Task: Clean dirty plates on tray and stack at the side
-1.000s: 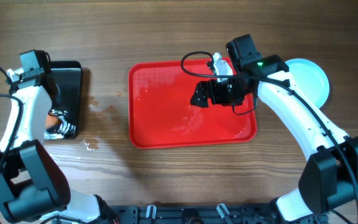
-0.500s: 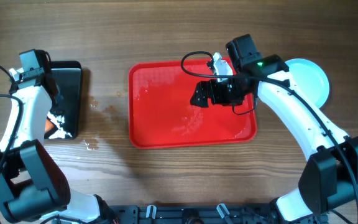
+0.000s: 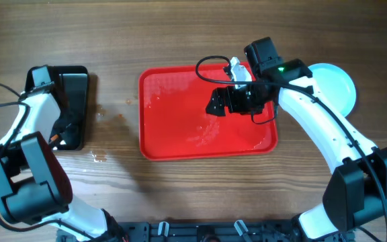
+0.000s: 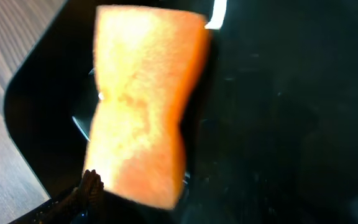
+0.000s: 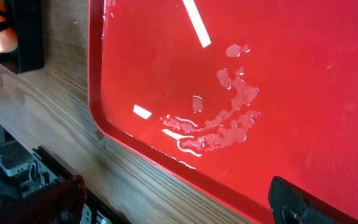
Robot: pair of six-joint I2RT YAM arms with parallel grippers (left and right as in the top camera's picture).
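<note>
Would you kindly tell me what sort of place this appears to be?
Probably a robotics lab bench set up for dishwashing practice: two robot arms at a wooden table, a wet red tray, and a black bin holding an orange sponge.

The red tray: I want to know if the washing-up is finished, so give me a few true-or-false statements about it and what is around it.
1. The red tray holds no plates. True.
2. The tray's floor is dry. False: water patches shine on it.
3. A light-blue plate sits outside the tray, at its right end. True.
4. The orange sponge lies on the tray. False: it is in the black bin, left of the tray.
5. The right gripper holds a plate. False: it is open and empty above the tray.
</note>
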